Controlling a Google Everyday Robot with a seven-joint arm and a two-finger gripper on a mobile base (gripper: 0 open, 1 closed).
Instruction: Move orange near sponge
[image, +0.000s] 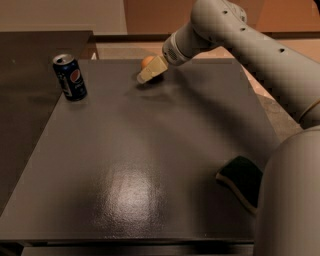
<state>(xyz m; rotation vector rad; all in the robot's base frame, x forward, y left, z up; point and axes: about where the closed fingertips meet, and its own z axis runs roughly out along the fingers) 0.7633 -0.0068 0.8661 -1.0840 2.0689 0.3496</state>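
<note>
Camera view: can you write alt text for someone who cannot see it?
A robot's gripper is right at an orange by the far edge of a dark table. A sponge lies at the near right corner, and a soda can stands far left.

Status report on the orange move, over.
Gripper at the far edge, against the orange. Sponge near right corner, far from orange. Soda can at far left, off the line between them.

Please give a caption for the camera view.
End effector at the orange near the table's far edge; sponge lies front right.
</note>
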